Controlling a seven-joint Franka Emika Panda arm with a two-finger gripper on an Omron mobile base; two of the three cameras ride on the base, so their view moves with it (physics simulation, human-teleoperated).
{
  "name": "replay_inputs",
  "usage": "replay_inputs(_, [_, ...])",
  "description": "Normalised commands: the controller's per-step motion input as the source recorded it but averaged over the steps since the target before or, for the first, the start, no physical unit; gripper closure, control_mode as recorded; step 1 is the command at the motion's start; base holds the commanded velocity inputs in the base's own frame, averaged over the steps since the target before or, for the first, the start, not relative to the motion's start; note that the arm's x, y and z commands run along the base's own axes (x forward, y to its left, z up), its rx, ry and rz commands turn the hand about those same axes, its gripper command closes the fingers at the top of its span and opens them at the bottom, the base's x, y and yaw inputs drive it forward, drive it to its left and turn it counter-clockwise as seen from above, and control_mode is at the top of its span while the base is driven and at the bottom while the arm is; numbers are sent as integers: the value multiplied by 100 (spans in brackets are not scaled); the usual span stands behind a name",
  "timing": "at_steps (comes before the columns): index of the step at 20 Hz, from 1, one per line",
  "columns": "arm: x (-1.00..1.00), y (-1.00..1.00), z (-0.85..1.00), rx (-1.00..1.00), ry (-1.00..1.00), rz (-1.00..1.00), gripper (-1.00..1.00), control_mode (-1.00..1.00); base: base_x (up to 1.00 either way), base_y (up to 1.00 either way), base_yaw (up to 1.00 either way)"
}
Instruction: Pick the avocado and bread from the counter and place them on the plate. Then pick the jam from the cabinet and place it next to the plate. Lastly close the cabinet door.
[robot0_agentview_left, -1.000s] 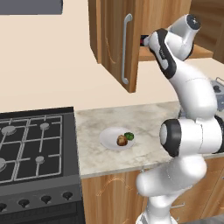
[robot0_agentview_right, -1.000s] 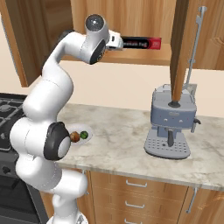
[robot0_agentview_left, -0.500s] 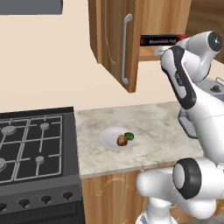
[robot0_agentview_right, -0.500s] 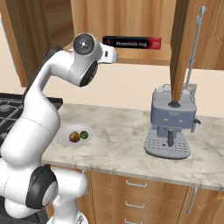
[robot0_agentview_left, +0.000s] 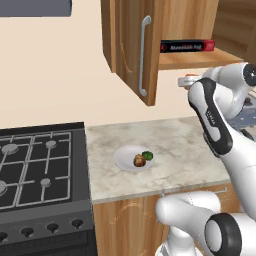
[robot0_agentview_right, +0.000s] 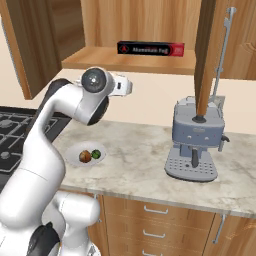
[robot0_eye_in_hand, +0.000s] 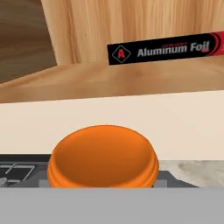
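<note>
Between the gripper (robot0_agentview_left: 186, 81) fingers sits the jam (robot0_eye_in_hand: 103, 156), apparently clenched; a small, rigid, smooth jar, best squeezed across its sides.

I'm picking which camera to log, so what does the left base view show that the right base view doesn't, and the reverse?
Left base view alone: the stove's control knobs and the grey hood above.

Right base view alone: a clear view of the coffee machine and the drawer fronts under the counter.

Both: the plate holding the bread and the avocado, the open cabinet with the foil box, and the stove burners.
</note>
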Motion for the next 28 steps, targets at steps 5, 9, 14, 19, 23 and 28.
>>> replay_inputs(5, [2,0,-77,-1,2,7,100,-100,0,0,0])
replay_inputs(9, [18,0,-69,-6,9,10,100,-100,0,0,0])
replay_inputs(14, [33,0,-61,-6,15,15,100,-100,0,0,0])
replay_inputs(19, [48,0,-60,-9,16,24,100,-100,0,0,0])
replay_inputs(23, [36,0,-63,-16,7,31,100,-100,0,0,0])
replay_inputs(28, [16,-2,-50,-19,1,26,100,-100,0,0,0])
